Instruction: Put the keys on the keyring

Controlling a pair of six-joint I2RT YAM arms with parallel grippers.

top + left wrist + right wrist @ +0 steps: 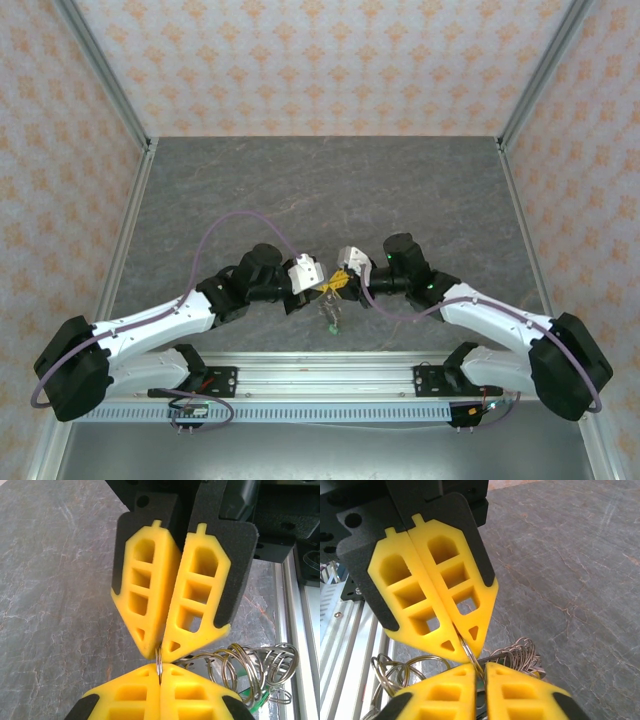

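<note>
Steel-thin, so hold keyring (159,666) nipped in both pressed-shut tips, left gripper (160,656) and right gripper (465,652), above the near table (400,200) edge; pry it open gently without swinging keys (330,318) beneath

My left arm (150,332) and right arm (490,318) both reach inward, wrists facing each other. I have the left gripper (161,652) pinched fully closed and the right gripper (463,649) closed too, tips almost meeting.
</note>
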